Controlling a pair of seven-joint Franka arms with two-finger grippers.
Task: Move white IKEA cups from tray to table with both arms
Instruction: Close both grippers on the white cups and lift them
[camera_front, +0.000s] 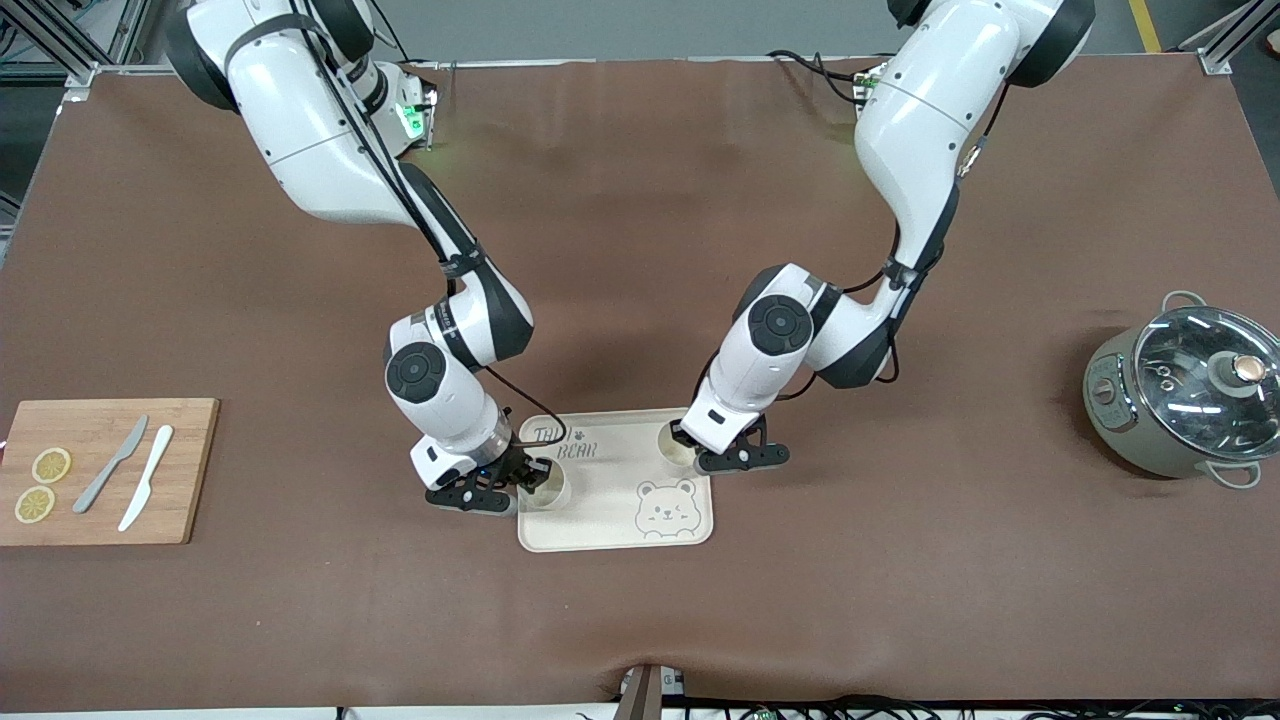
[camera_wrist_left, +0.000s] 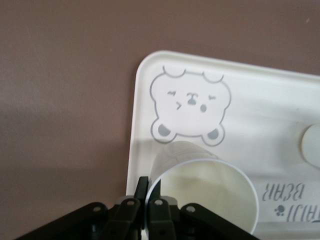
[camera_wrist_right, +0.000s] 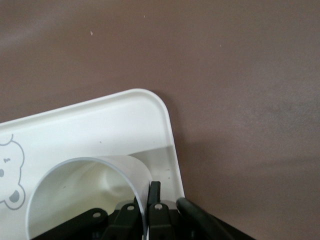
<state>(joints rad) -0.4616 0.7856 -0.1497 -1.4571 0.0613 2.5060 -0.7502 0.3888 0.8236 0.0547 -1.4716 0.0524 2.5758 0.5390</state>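
Two white cups are over the cream bear-printed tray (camera_front: 608, 500). My right gripper (camera_front: 530, 474) is shut on the rim wall of one cup (camera_front: 550, 490) at the tray's corner toward the right arm's end. In the right wrist view one finger is inside and one outside this cup (camera_wrist_right: 85, 195). My left gripper (camera_front: 692, 450) is shut the same way on the other cup (camera_front: 672, 444) at the tray's edge toward the left arm's end; this cup also shows in the left wrist view (camera_wrist_left: 205, 192). I cannot tell whether the cups rest on the tray.
A wooden board (camera_front: 180, 470) with two lemon slices, a grey knife and a white knife lies at the right arm's end. A grey pot (camera_front: 1140, 410) with a glass lid stands at the left arm's end. Brown mat covers the table.
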